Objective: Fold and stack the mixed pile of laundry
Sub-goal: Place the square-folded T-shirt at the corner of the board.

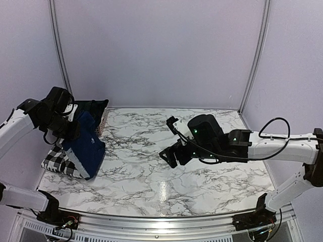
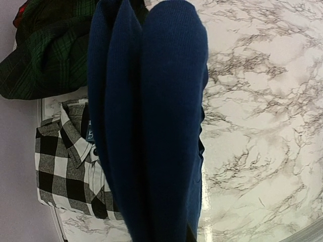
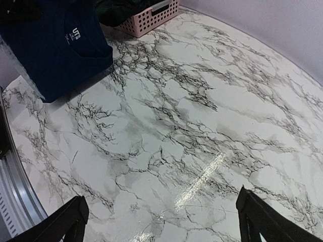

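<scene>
The left fingers (image 1: 70,130) are clamping shut on the navy blue T-shirt (image 2: 151,126) and holding it up at the left side of the marble tabletop (image 1: 176,176). In the left wrist view the shirt is hanging in long vertical folds and hiding the fingers themselves. Under and behind it, the black-and-white check shirt (image 2: 55,166) is lying folded flat at the tabletop's left edge, its collar showing just beside the hanging blue cloth. The dark green-and-navy plaid garment (image 2: 45,55) is bunching up in a pink basket (image 3: 151,17) in the far left corner. The right fingers (image 3: 262,219) are standing spread wide with nothing between them, hovering over the middle of the tabletop, well apart from the clothes.
</scene>
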`<action>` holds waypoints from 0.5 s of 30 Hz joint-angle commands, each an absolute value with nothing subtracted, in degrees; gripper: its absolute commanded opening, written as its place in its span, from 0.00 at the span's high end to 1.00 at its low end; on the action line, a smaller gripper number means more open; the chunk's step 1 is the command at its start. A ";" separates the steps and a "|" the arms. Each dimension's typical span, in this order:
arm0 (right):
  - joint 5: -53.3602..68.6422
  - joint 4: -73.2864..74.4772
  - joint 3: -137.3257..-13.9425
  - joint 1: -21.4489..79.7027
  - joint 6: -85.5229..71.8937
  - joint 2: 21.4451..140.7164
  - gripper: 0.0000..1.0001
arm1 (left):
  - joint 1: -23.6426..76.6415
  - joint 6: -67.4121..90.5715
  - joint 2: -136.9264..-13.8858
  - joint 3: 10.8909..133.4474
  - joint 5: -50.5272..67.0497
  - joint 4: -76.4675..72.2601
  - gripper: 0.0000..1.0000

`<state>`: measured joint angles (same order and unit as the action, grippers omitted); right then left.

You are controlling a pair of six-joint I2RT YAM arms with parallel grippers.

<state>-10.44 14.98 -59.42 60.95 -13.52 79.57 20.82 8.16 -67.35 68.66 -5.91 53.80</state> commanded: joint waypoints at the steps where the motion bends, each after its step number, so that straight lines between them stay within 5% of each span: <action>1: -9.31 13.84 -60.12 60.38 -14.02 80.06 0.01 | 15.54 5.71 -66.46 64.00 -7.17 49.42 1.00; 15: -8.07 13.62 -59.67 59.95 -15.03 80.58 0.02 | -4.69 0.63 -77.34 58.14 -12.71 36.25 1.00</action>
